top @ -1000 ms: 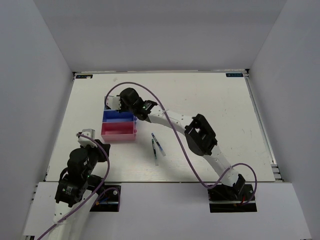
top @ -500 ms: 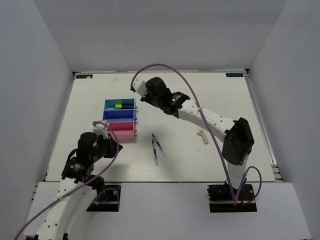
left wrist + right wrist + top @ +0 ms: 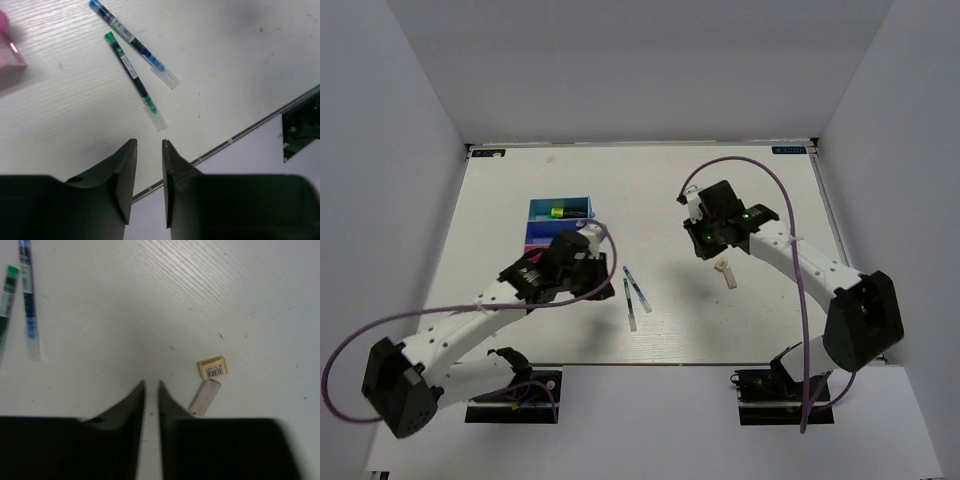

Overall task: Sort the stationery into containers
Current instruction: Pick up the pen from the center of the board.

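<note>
The light blue tray (image 3: 545,207) holds a black highlighter (image 3: 563,212) with a yellow-green end. The dark blue tray (image 3: 538,232) lies just in front of it. The pink tray is mostly hidden under my left arm; its corner shows in the left wrist view (image 3: 7,47). The green pen (image 3: 630,298) and blue pen (image 3: 638,288) lie side by side, also seen in the left wrist view: green pen (image 3: 131,74), blue pen (image 3: 132,42). My left gripper (image 3: 149,145) is empty, jaws nearly together, short of the pens. The cream piece (image 3: 204,397) lies just right of my empty, shut right gripper (image 3: 151,385).
A small yellow block with a barcode (image 3: 213,366) touches the cream piece's far end. The table's front edge (image 3: 240,135) runs some way in front of the left gripper. White walls enclose the table on three sides.
The right arm swung away from the trays to the right and now hangs by the cream piece. The left arm reached out from its rest over the pink tray toward the pens.
</note>
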You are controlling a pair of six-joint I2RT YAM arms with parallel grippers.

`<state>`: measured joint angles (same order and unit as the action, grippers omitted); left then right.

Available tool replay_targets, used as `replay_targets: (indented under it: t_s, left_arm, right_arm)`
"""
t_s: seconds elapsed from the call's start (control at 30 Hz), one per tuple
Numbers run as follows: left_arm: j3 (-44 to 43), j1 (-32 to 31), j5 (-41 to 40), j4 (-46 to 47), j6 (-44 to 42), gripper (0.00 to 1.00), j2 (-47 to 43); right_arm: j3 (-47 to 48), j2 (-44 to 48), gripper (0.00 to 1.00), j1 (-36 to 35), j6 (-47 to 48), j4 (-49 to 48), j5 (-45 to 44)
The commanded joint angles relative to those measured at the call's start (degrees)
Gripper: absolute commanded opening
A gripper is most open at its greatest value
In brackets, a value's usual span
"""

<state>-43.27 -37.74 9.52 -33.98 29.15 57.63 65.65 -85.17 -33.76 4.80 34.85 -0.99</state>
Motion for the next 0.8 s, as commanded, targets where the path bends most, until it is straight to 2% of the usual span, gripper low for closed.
replay_targets:
  t_s: [0.0,0.03,0.07,0.13,0.17,0.27,0.47,0.77]
  left_arm:
    - [-5.06,-9.53,-16.56,-0.91,2.23,0.39,7.38]
    - [-8.12,-11.90,-18.55,-2.05,2.84,0.43,10.72]
    - [-9.11,-13.49,-20.31,-3.28,5.20,0.47,12.32]
    - [-11.65,-14.99,-25.68,-4.94,7.75,0.47,17.67]
    - [-13.06,-15.43,-27.78,-5.57,8.99,0.48,20.05]
    - [-16.14,-16.14,-30.96,-8.99,10.75,0.48,25.25]
    - [-16.94,-16.40,-31.41,-7.60,11.46,0.48,30.43]
    - [-17.38,-16.41,-28.07,-2.76,13.83,0.48,36.50]
  right_arm:
    - [-1.92,5.61,0.34,2.46,-2.60,-2.25,5.38]
    - [-2.88,6.41,0.50,2.99,-2.51,-2.33,6.00]
    - [-4.02,6.94,0.61,4.65,-2.51,-2.42,8.35]
    - [-6.48,8.95,0.58,6.59,-3.39,-4.17,10.12]
    - [-6.84,9.40,0.46,7.12,-3.57,-4.79,10.74]
    - [-9.03,10.72,0.37,9.58,-4.44,-6.37,12.94]
    - [-11.42,11.95,0.37,13.80,-5.85,-7.96,16.46]
    - [-13.09,13.80,0.37,15.39,-6.47,-9.10,19.45]
